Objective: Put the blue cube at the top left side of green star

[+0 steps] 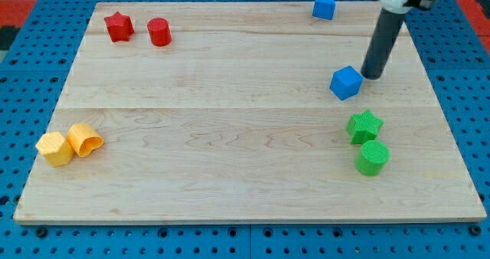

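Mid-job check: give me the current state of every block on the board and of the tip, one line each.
blue cube: just up-left of the green star, apart from it.
my tip: at the blue cube's right edge; contact cannot be confirmed.
green star: touching the green cylinder below it.
green cylinder: upright.
second blue block: alone at the top edge.
red star: beside the red cylinder.
red cylinder: upright.
yellow block: touching the orange block.
orange block: tilted.

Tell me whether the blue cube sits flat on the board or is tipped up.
Flat, as far as the view shows: the blue cube rests on the board, top face visible. My tip is at its right edge.
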Controlling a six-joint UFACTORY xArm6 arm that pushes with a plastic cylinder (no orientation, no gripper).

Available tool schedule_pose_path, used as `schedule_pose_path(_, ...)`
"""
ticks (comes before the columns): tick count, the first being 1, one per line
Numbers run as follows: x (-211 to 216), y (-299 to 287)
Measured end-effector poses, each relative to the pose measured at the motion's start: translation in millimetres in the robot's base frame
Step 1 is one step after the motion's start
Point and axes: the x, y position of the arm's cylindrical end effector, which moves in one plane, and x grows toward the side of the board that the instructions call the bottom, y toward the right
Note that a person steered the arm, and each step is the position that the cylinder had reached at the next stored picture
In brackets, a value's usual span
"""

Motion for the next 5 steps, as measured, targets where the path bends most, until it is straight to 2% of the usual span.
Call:
schedule_pose_path(1,-27,-18)
schedule_pose_path(4,3,-22)
schedule_pose_path(5,-24,-66)
